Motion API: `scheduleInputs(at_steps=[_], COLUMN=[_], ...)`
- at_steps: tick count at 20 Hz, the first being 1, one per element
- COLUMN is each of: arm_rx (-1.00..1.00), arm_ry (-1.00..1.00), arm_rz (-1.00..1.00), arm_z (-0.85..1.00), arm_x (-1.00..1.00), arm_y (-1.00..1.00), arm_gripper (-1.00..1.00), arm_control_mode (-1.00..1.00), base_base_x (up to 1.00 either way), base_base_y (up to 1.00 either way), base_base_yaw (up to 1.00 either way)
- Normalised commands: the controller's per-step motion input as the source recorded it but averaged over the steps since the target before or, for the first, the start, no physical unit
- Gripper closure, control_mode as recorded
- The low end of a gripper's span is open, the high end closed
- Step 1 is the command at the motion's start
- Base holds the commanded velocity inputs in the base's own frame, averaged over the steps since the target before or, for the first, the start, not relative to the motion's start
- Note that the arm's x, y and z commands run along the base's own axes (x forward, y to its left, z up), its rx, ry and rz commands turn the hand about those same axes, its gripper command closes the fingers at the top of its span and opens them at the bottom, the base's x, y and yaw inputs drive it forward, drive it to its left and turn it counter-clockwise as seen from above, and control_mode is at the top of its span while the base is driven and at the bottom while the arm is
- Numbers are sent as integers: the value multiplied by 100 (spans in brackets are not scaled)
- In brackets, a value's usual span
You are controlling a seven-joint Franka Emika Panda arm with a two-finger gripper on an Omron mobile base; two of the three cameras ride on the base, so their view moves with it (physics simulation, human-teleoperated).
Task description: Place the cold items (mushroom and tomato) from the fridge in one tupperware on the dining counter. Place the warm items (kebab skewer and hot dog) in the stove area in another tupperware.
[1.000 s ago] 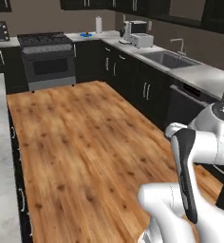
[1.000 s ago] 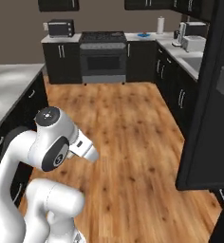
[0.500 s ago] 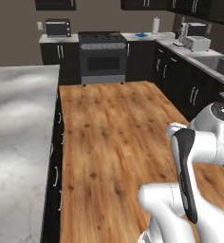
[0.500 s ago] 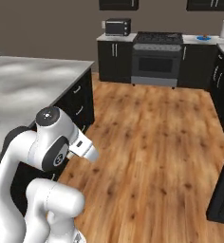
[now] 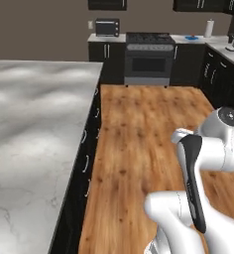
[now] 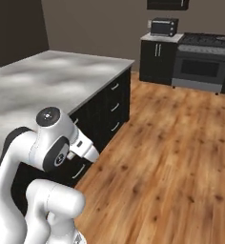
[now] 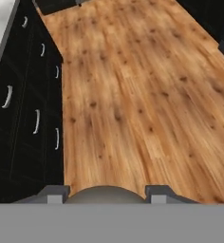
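My gripper (image 7: pixel 107 193) is open in the hand view, its two dark fingertips (image 7: pixel 54 192) set wide apart with nothing held between them. It looks down on the wooden floor (image 7: pixel 133 95) beside the black drawer fronts (image 7: pixel 23 118) of the island. The grey marble dining counter (image 5: pixel 34 124) fills the left of the left base view, and the same marble dining counter (image 6: pixel 52 81) lies at the left of the right base view. The stove (image 5: pixel 147 59) stands at the far wall. The mushroom, tomato, kebab skewer, hot dog and tupperwares are out of view.
A toaster oven (image 5: pixel 107 27) sits on the back counter left of the stove; a paper towel roll (image 5: pixel 208 28) and a blue dish (image 5: pixel 190 37) are to its right. Black cabinets (image 5: pixel 223 79) line the right wall. Wooden floor (image 5: pixel 139 129) runs between island and cabinets.
The whole picture has swung: the base turned left, so the marble island came into view and the stove slid right. The arm keeps the same folded pose.
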Motion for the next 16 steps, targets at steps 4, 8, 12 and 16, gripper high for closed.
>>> scheduleInputs(at_steps=[4,8,12,16], arm_rx=[0,0,0,0], arm_ry=[0,0,0,0], arm_rz=[0,0,0,0], arm_z=[0,0,0,0], arm_x=[0,0,0,0], arm_y=[0,0,0,0], arm_gripper=[100,100,100,100], arm_control_mode=[100,100,100,100], base_base_x=[-100,-100,-100,-100], base_base_y=[1,28,39,51], base_base_yaw=[13,7,2,0])
